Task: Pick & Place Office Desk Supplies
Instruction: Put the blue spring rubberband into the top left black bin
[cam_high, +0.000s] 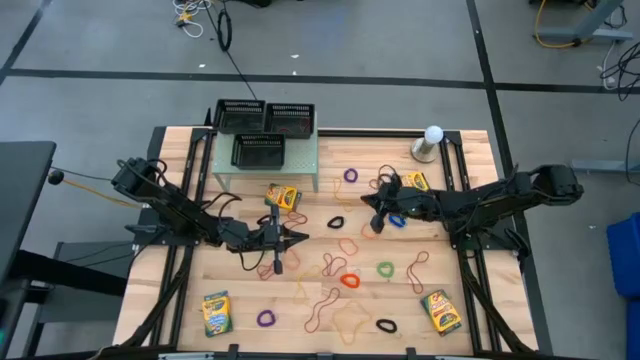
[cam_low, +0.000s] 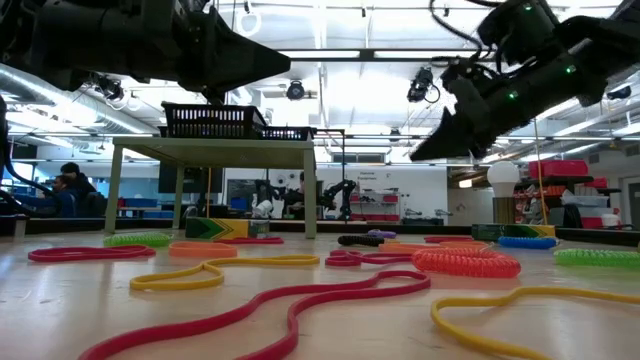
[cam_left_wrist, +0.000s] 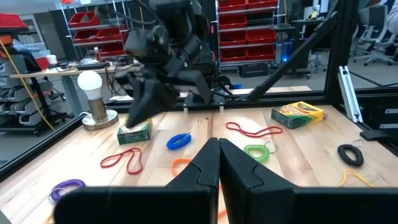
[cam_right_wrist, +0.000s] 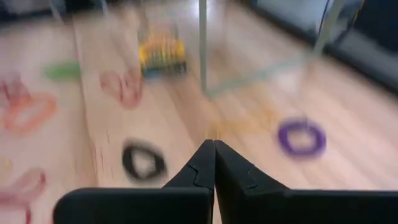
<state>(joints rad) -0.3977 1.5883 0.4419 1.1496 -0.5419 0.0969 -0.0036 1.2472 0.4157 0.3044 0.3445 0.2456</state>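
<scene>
Four crayon boxes lie flat on the wooden table (cam_high: 470, 160). One crayon box (cam_high: 283, 196) sits just in front of the small grey-green shelf (cam_high: 300, 158), long axis slanted. A second (cam_high: 216, 313) lies near the front left, long axis roughly front-to-back. A third (cam_high: 441, 311) is at front right, tilted diagonally. The fourth (cam_high: 416, 181) is near the back right, partly covered by the right arm.

Rubber-band loops (cam_high: 349, 279) in tan, red, orange, green, purple and black are scattered over the middle and front of the table, mostly flat, with no common direction.

Left gripper (cam_high: 296, 237) is over the table's centre-left, fingers pressed together, holding nothing visible. Right gripper (cam_high: 372, 221) hangs above the centre-right, tips together, nothing between them; its wrist view is blurred, so bands there read only as colour blobs.

In the low view both grippers are cut off by the top edge. Black mesh trays (cam_high: 265, 118) stand on the shelf, and a white ball-topped stand (cam_high: 430, 143) sits at the back right.

Grey floor with cables surrounds the table. Shelving with red bins and seated people show in the room behind.
</scene>
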